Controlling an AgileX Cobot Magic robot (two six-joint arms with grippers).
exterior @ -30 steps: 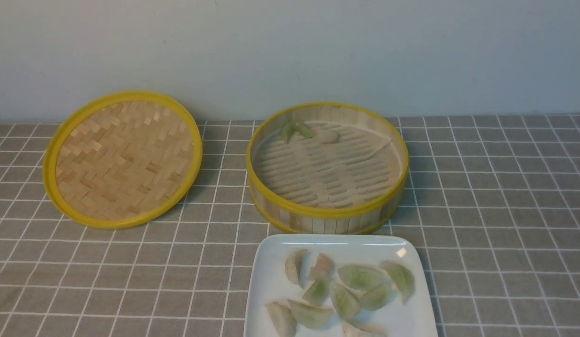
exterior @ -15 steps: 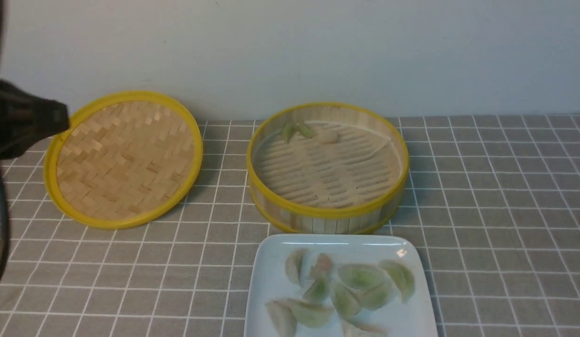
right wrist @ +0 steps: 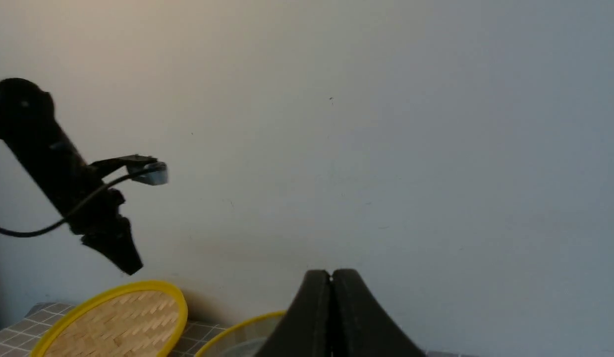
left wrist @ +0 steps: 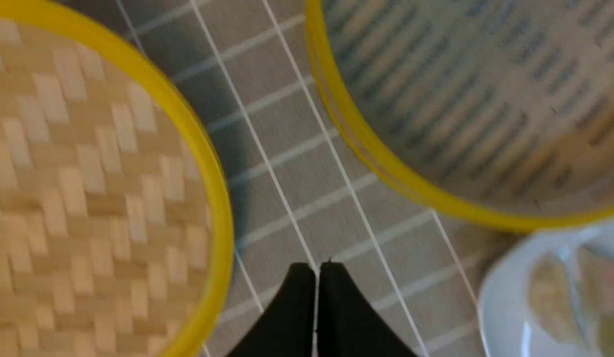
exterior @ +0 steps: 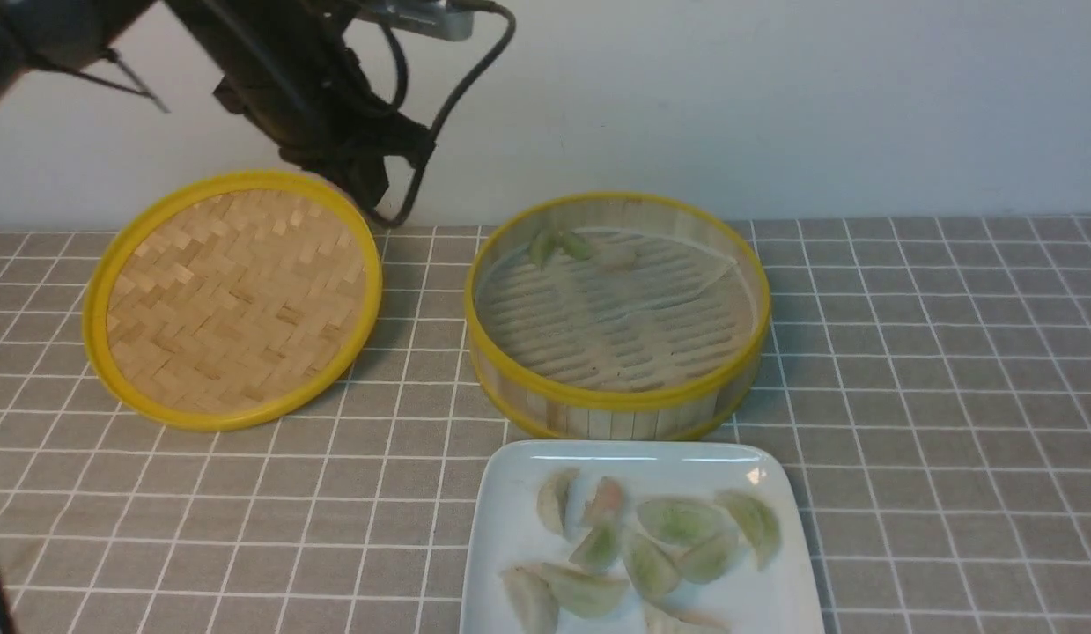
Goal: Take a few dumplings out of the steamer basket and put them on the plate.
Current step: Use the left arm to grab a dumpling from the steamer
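1. Your left gripper (exterior: 367, 192), upper left of the frame: jaws together, empty.
2. Your right gripper (right wrist: 330, 275): likewise closed.
3. Most dumplings (exterior: 677, 521) on the plate (exterior: 510, 539), bottom centre; few in the steamer basket (exterior: 615, 403).

Grey grid-pattern table (exterior: 950, 396): woven lid (exterior: 232, 299) left, steamer basket (exterior: 615, 401) centre, plate (exterior: 510, 528) just beside basket, nearer robot.

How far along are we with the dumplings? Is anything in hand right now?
Mostly done: about nine dumplings lie on the plate. Nothing is in hand: the left hand is shut and empty, raised near the lid, and the right hand is shut, raised and empty. About three dumplings sit at the far side of the basket; they still need moving to the plate.
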